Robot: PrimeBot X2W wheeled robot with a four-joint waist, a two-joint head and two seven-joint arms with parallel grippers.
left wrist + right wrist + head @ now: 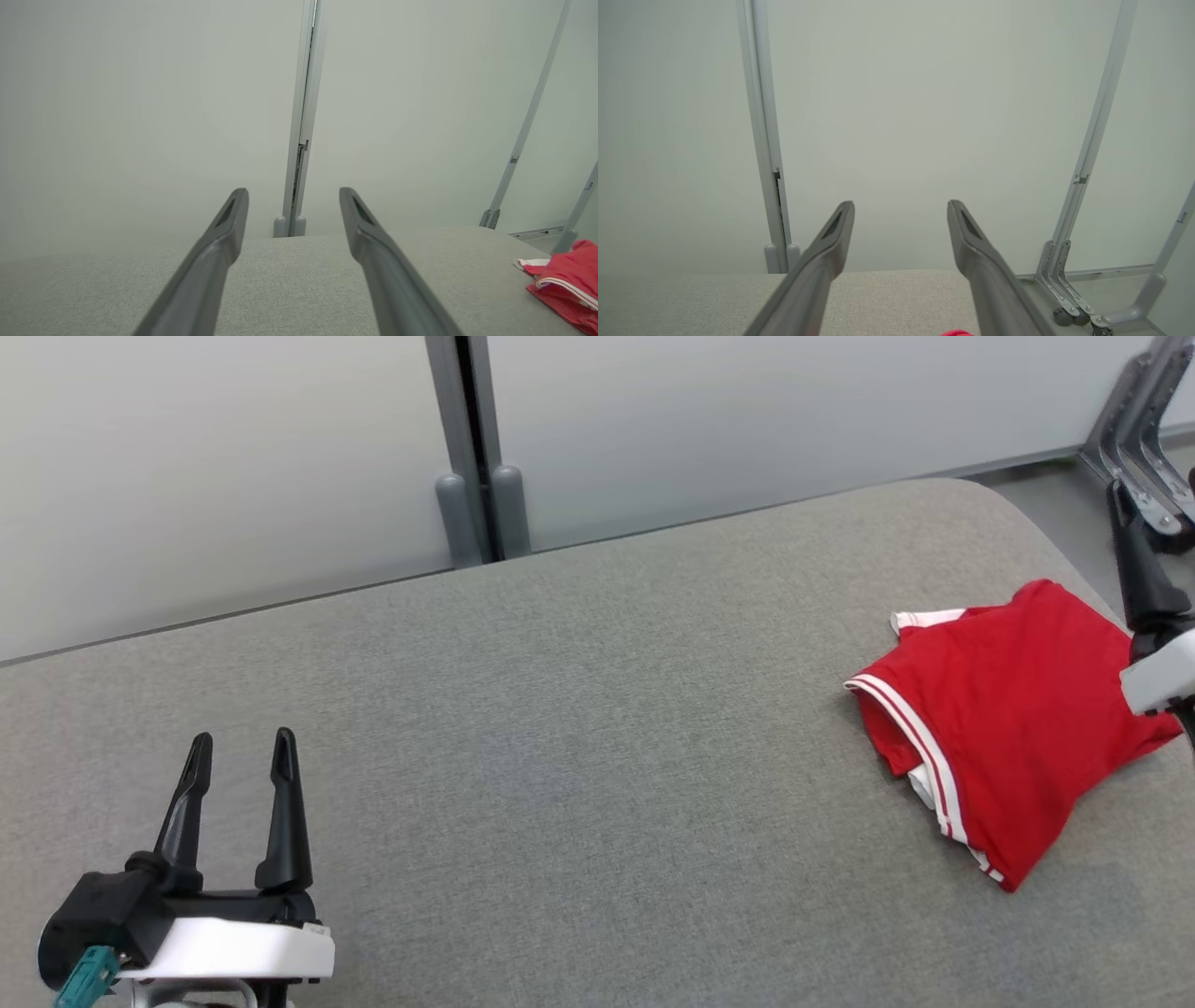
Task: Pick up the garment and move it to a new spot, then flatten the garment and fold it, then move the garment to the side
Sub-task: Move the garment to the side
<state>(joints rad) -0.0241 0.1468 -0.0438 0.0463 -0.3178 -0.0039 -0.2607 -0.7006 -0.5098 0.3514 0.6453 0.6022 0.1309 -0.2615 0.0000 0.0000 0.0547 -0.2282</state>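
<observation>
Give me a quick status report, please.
Left pincer open, empty. Right pincer open, beside red shirt. Shirt lies free on grey cushion, far right. Nothing blocking.

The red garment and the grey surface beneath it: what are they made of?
The red garment looks like soft matte knit fabric: it folds and creases. The grey surface seems woven upholstery cloth, by its speckled weave and rounded edge.

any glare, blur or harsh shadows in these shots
Head view: soft even light, no glare; the red garment is sharp, with a faint shadow on the grey padded surface. Left wrist view: the left gripper goes soft toward the bottom edge. Right wrist view: the right gripper blurs likewise; wall evenly lit.
</observation>
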